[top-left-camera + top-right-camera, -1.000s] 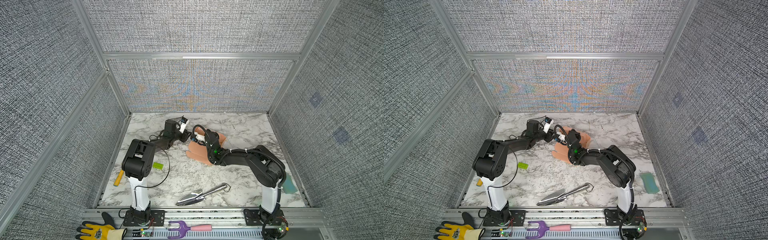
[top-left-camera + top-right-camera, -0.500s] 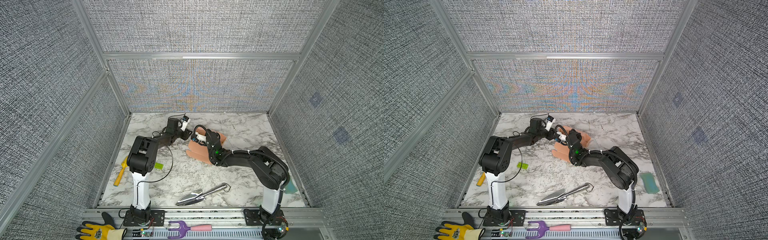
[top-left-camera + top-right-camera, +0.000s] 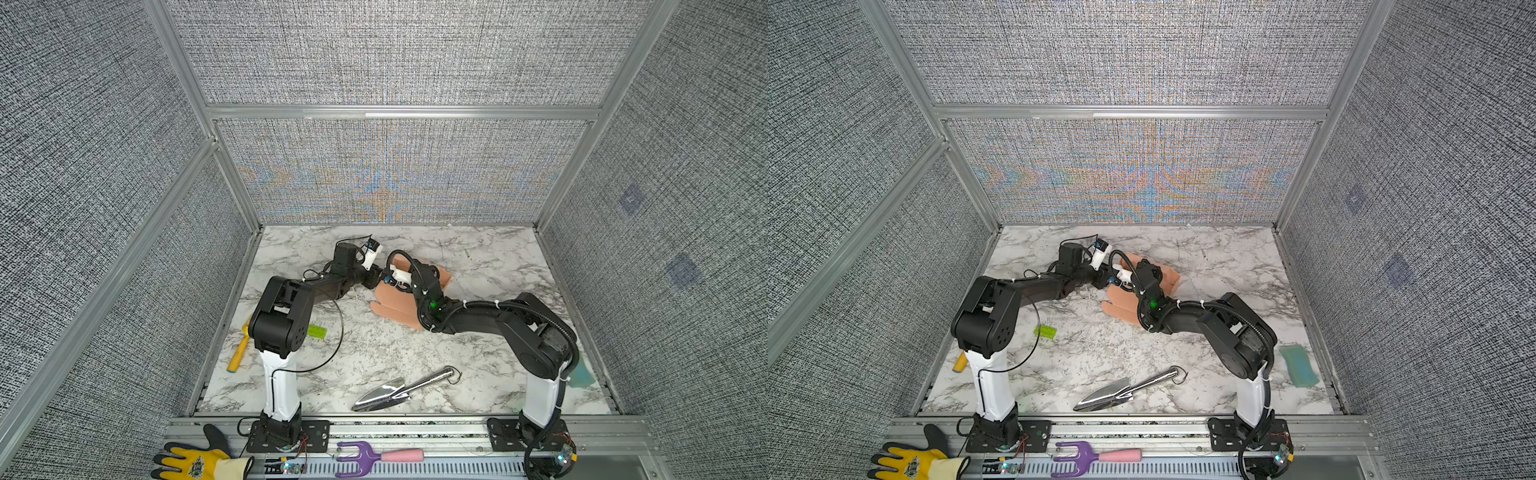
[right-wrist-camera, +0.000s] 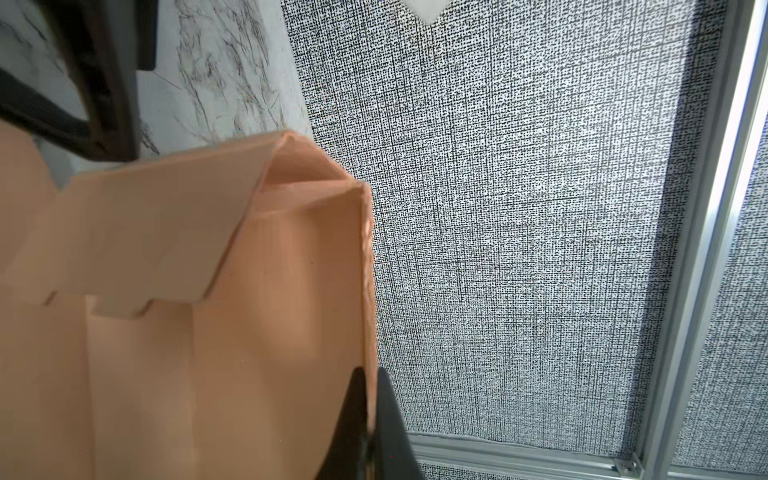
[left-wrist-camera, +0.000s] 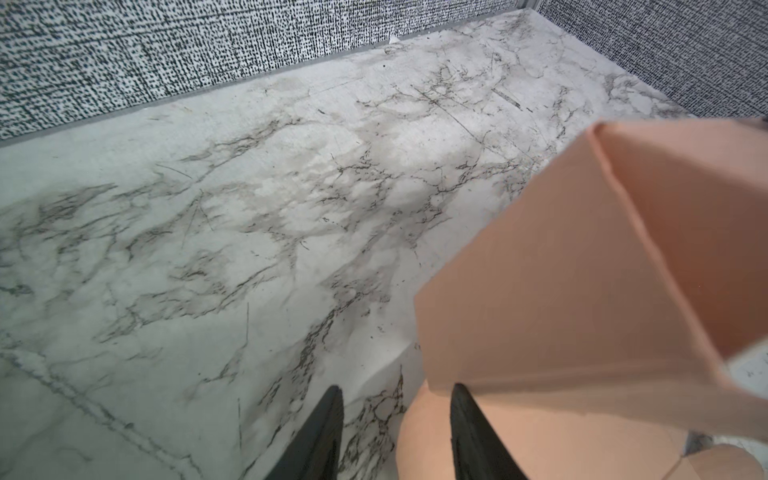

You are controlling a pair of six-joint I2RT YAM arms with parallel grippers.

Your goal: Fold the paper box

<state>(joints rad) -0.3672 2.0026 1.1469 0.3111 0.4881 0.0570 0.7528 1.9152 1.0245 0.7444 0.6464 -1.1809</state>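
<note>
Table (image 3: 478,257): paper box (image 3: 392,305) lies behind centre, nearer the back edge, partly raised. Long axis apparently runs from centre toward the back right corner; arms hide much. Right gripper (image 4: 370,382) pinches a standing wall, probably to steady it. Left gripper (image 5: 397,390) is parted and empty, one finger at a flap.

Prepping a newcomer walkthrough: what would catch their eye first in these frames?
The salmon-pink paper box, partly folded up in the middle of the marble table, pops first. The right gripper is pinched shut on its upright wall edge, while the left gripper stands open beside a flap. After that comes the shiny trowel near the front edge.
</note>
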